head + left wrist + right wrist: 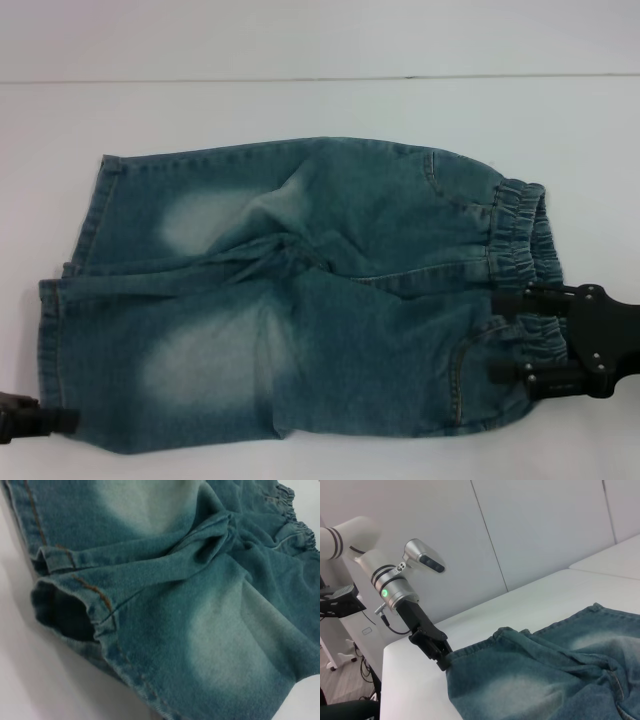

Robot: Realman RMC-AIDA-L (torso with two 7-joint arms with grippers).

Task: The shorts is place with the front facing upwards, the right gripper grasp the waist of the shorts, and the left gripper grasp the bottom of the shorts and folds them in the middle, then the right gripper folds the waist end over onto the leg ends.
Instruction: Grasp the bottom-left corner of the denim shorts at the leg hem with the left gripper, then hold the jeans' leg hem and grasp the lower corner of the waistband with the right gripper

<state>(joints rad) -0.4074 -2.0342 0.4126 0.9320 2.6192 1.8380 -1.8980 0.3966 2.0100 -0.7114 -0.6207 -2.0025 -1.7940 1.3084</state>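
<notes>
The blue denim shorts (320,300) lie flat, front side up, on the white table (300,110). Their ruffled waist (520,225) is at the right and the two leg ends (50,330) are at the left. My right gripper (508,336) sits at the near half of the waist, open, with its two fingertips above the gathered band. My left gripper (62,420) is at the near corner of the front leg end; in the right wrist view, the left gripper (442,661) touches that hem corner. The left wrist view looks closely at a leg opening (65,615).
The table's far edge meets a pale wall (320,40). Beyond the table's left end, the right wrist view shows a wall panel (530,535) and dark equipment (337,602) near the floor.
</notes>
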